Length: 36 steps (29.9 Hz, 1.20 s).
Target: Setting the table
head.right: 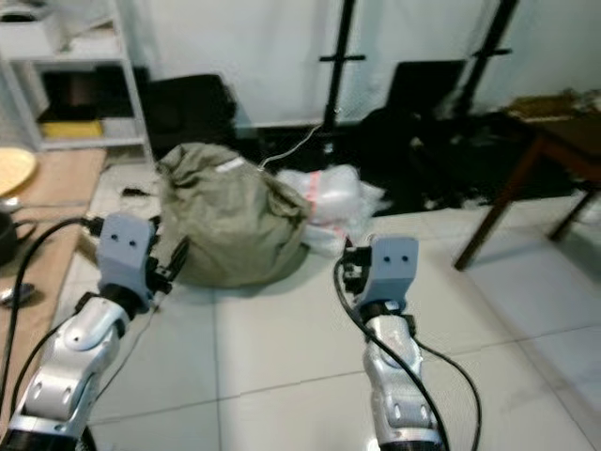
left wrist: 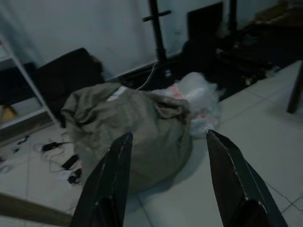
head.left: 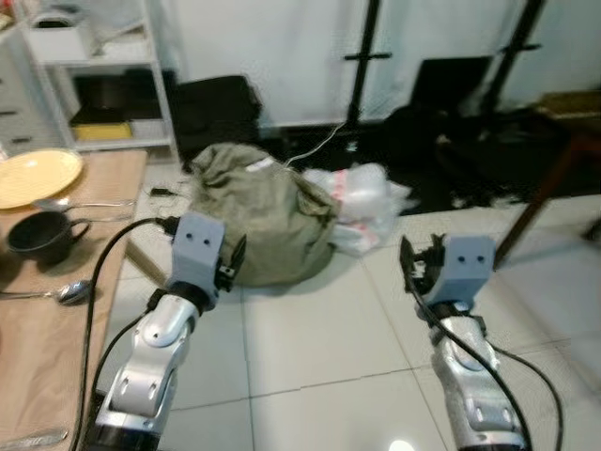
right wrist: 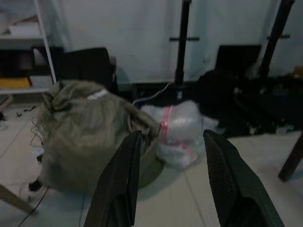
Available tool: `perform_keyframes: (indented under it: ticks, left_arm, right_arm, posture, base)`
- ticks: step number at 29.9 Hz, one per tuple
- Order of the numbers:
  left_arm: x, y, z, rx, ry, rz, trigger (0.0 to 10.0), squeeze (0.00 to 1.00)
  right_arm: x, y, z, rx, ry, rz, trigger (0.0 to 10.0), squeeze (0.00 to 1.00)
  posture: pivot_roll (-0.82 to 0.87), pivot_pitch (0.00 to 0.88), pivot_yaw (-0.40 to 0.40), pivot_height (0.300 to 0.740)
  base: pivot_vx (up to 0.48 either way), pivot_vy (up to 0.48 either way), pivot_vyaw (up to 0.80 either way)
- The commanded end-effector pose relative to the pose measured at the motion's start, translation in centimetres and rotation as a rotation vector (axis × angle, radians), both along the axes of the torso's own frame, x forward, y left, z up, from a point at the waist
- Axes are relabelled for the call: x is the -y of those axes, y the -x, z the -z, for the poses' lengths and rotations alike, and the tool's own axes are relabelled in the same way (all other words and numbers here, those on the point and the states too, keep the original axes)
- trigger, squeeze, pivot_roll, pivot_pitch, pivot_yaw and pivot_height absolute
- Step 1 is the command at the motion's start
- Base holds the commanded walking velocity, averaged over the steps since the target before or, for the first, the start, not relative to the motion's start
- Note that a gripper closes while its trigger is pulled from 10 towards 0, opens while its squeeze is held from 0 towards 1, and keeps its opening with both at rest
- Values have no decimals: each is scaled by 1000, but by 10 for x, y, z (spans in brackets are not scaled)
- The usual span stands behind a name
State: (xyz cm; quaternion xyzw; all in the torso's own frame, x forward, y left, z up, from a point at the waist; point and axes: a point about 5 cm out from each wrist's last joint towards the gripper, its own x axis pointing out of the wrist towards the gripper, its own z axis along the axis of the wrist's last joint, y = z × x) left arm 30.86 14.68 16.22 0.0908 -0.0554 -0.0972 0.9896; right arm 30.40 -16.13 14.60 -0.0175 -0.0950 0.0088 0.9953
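Both the left gripper and right gripper are spread and empty, facing the green sack. Turn left of the sack toward the table before reaching for the black cup

1. The yellow plate on the counter is cut by the left edge.
2. The black cup is wholly in view.
3. A utensil is blurred, kind unclear.

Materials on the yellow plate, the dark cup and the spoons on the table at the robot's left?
Round yellow plate: looks like glazed ceramic or melamine; smooth, even colour, soft sheen. Dark handled cup: matte black, likely ceramic or enamel; cannot tell which. Silver spoons: metal, going by the bright reflective bowl. They lie on a brown table with a wood-look surface.
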Motion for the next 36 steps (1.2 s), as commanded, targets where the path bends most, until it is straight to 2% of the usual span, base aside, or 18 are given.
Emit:
perform_keyframes:
  ticks: [1,3,5,6,8,9,10,11,12,13,14,15,16,18,20,25,32,36]
  left_arm:
    - [-1,2,16,-74,7,-3,10000,0]
    - [-3,3,24,-106,13,-10,10000,0]
    - [-9,10,54,-203,-9,-34,10000,0]
    - [-9,10,54,-203,-9,-34,10000,0]
    - [-12,13,66,-239,-21,-45,10000,0]
    - [-15,18,80,-287,-22,-55,10000,0]
    - [-15,18,80,-287,-22,-55,10000,0]
    - [-20,24,96,-342,-23,-75,10000,0]
    - [-20,24,96,-342,-23,-75,10000,0]
    - [-25,31,113,-412,-17,-92,10000,0]
    - [-25,31,113,-412,-17,-92,10000,0]
    - [-30,41,132,-491,-11,-106,10000,0]
    - [-30,41,132,-491,-11,-106,10000,0]
    - [-39,60,159,-624,24,-126,10000,0]
    - [-44,68,170,-671,25,-141,10000,0]
    - [-45,71,172,-669,-54,-108,10000,0]
    - [-27,49,150,-520,-55,-36,10000,0]
    - [-23,42,143,-485,-49,-22,10000,0]
  right_arm:
    - [3,1,12,-55,18,4,10000,0]
    - [4,2,20,-83,28,1,10000,0]
    - [5,8,52,-195,36,-17,10000,0]
    - [5,8,52,-195,36,-17,10000,0]
    - [5,12,67,-246,34,-24,10000,0]
    - [4,16,82,-304,33,-39,10000,0]
    - [4,16,82,-304,33,-39,10000,0]
    - [3,21,98,-367,21,-48,10000,0]
    - [3,21,98,-367,21,-48,10000,0]
    - [2,27,112,-422,32,-62,10000,0]
    - [2,27,112,-422,32,-62,10000,0]
    - [1,34,126,-479,37,-71,10000,0]
    - [1,34,126,-479,37,-71,10000,0]
    - [-1,44,141,-532,57,-84,10000,0]
    - [0,46,145,-536,53,-82,10000,0]
    - [3,46,144,-525,44,-74,10000,0]
    - [11,36,133,-457,33,-44,10000,0]
    - [11,34,131,-439,30,-42,10000,0]
  posture:
    - [-31,0,95,740]
    - [-31,0,93,740]
    - [-34,0,92,740]
    - [-34,0,92,740]
    - [-34,0,92,740]
    - [-33,0,92,740]
    - [-33,0,92,740]
    - [-31,0,91,740]
    - [-31,0,91,740]
    - [-32,0,91,740]
    - [-32,0,91,740]
    - [-31,0,87,740]
    - [-31,0,87,740]
    - [-31,0,80,740]
    - [-32,0,75,740]
    - [-34,0,71,740]
    - [-46,0,78,740]
    - [-51,0,80,740]
  base:
    - [0,0,-800]
    - [0,0,-800]
    - [0,0,-800]
    - [0,0,-800]
    - [0,0,-800]
    - [0,0,-800]
    - [0,0,-800]
    - [0,0,-800]
    - [0,0,-800]
    - [0,0,-800]
    - [0,0,-800]
    - [0,0,-800]
    - [0,0,-800]
    - [0,0,-800]
    - [0,0,-800]
    - [0,0,-800]
    - [0,0,-800]
    - [0,0,-800]
